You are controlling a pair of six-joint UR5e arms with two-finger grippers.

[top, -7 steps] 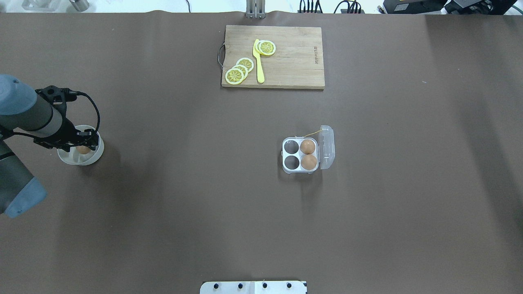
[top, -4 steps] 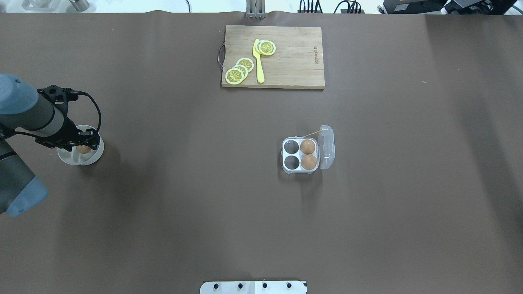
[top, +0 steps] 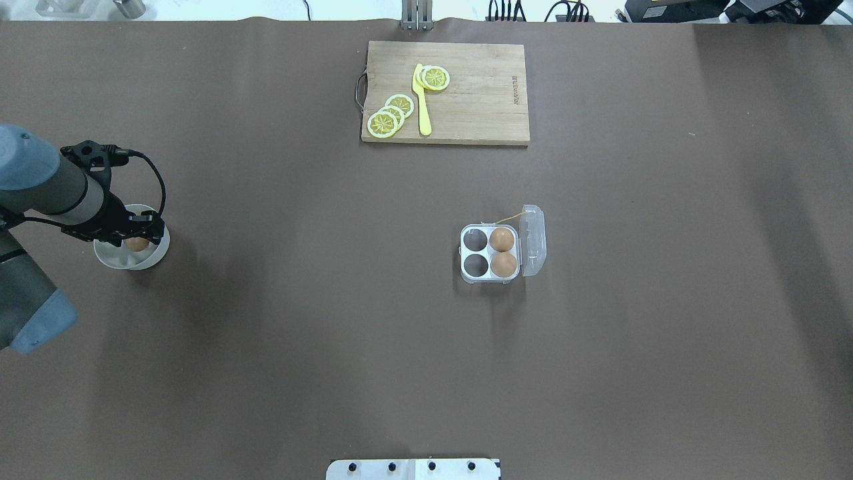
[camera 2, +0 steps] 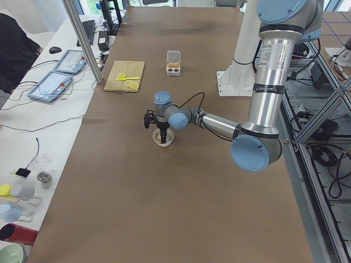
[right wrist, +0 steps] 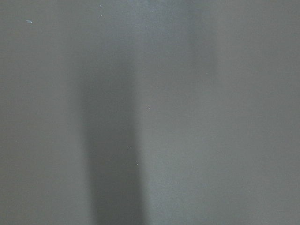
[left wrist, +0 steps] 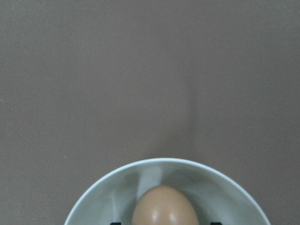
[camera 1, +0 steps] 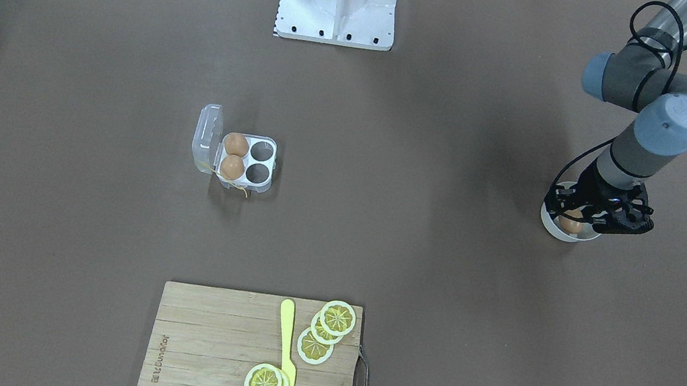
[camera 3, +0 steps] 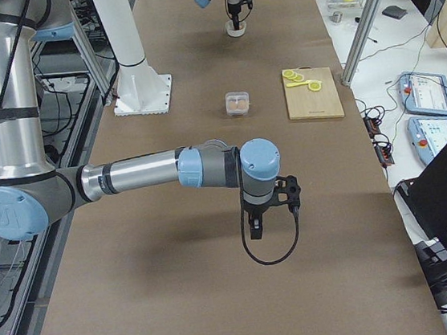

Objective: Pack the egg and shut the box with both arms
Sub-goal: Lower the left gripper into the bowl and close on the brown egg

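Left gripper (top: 136,235) sits low over white bowl (left wrist: 108,197) at table's left, fingers spread, holding nothing. egg (left wrist: 165,206) lies in bowl between the fingertips, gap each side. box (top: 476,265) lid open, well apart to the right. right gripper (camera 3: 256,230): holding nothing, can't tell if open or closed.

Before you: a matt, paper-like table cover (top: 333,333); a wooden cutting board (top: 480,100) with visible grain; a clear, glossy plastic box (top: 533,240); a smooth, faintly shiny egg (left wrist: 165,206) in a smooth white bowl (left wrist: 220,194).
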